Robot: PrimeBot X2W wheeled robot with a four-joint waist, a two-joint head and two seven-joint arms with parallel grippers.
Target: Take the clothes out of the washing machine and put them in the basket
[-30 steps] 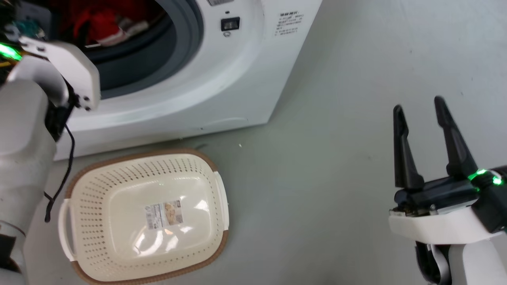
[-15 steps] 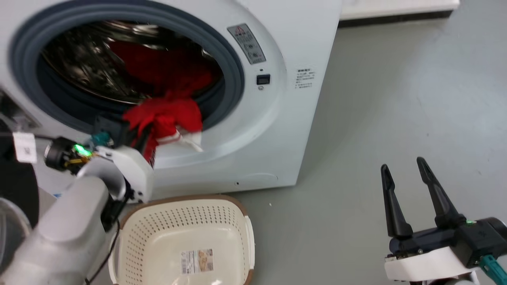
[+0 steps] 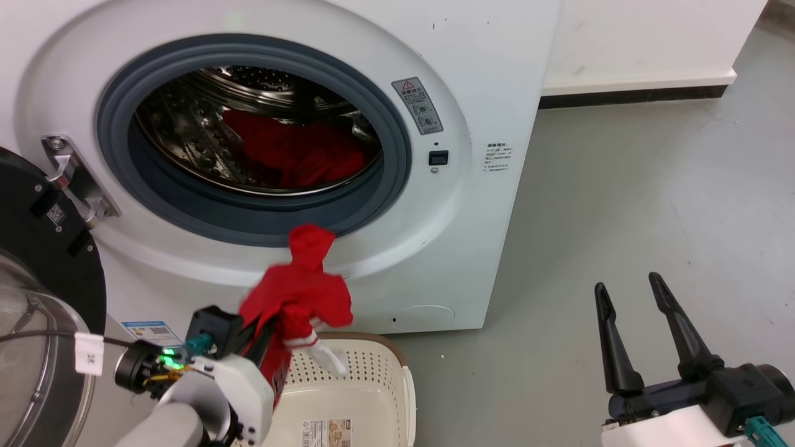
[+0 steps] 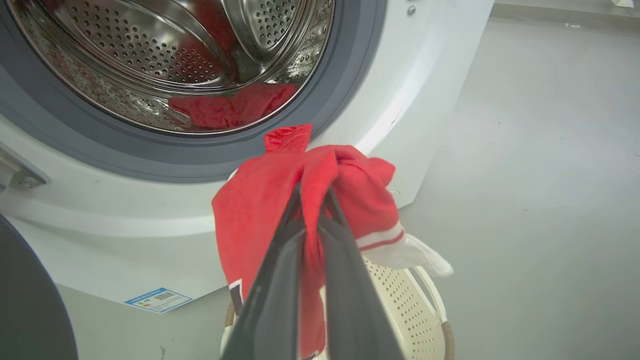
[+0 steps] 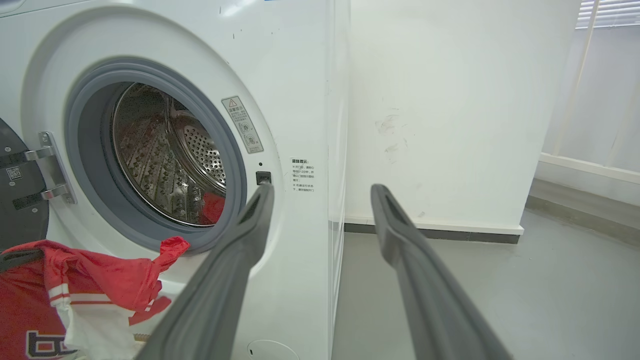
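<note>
one red garment (image 3: 298, 298) with white stripes and trim hangs bunched between the long dark fingers of the left gripper (image 4: 312, 192), which are pressed together on the cloth. it is outside the washing machine (image 3: 490, 74), just in front of the grey rubber ring (image 3: 397, 161) and lower than the opening. its white hem dangles over the far part of the basket (image 3: 372, 372). the basket stands on the grey floor (image 3: 652, 186) close to the machine's front, at the near edge of the head view. more red clothes (image 3: 292, 152) lie at the bottom of the steel drum (image 3: 186, 124). the round black-rimmed door (image 3: 37, 261) stands swung open to the left. the right gripper (image 3: 627, 284) hovers over bare floor well to the right, its fingers spread apart and holding nothing.
</note>
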